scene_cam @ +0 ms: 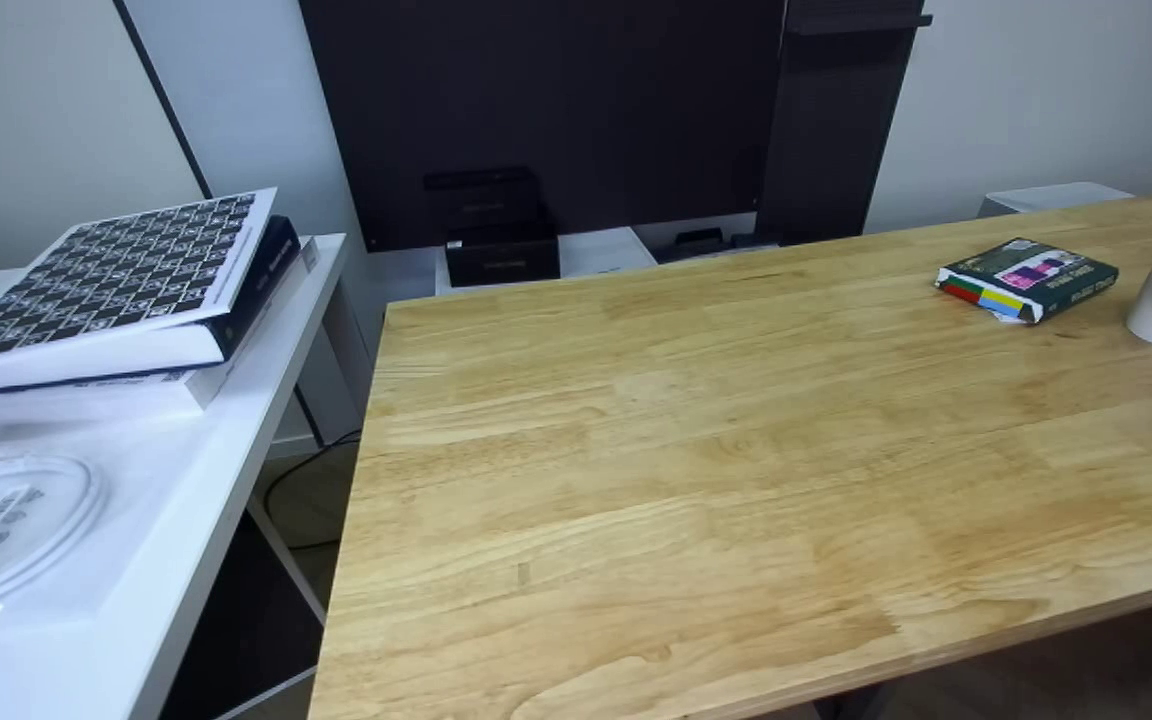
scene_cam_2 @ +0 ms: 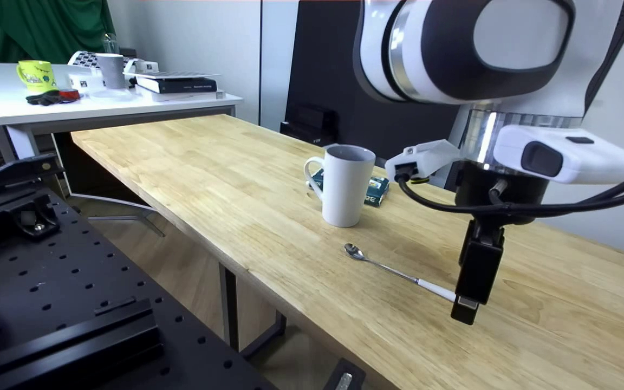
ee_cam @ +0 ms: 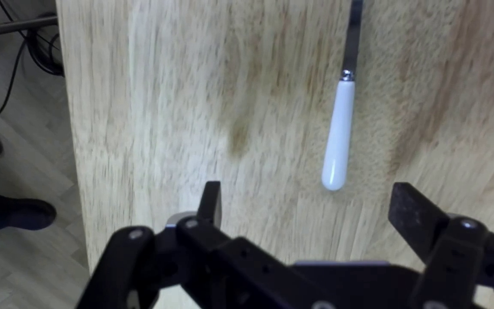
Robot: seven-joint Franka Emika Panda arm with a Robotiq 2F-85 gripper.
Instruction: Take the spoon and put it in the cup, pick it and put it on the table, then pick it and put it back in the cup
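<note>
In an exterior view, the spoon (scene_cam_2: 416, 280) lies flat on the wood table (scene_cam_2: 209, 173), a bit low and right of the middle. Its shiny scoop points up and left, near the white cup (scene_cam_2: 346, 189) but not touching it. Its white handle points down and right, toward the claw (scene_cam_2: 466, 317), which hangs from the arm (scene_cam_2: 463, 54) and points down. The wood goes on past the claw to the right side of the frame. The table's long front edge slants from the upper left down to the bottom. In the lower left, across a gap, is a black board (scene_cam_2: 63, 292) with holes.

From the wrist, the claw's fingers (ee_cam: 416, 219) are spread far apart, low in the frame, and they have hold of nothing. The end of the white handle sits by the space between them, closer to the right-hand finger. The table's edge runs down the left side, and past it are floor (ee_cam: 37, 274) and a shoe (ee_cam: 19, 212).

In an exterior view, plain wood fills the middle. At the right, a flat box (scene_cam: 1026, 280) sits just left of the cup. Past the table's left edge is a gap, then a white table (scene_cam: 156, 480) with books (scene_cam: 106, 280).
</note>
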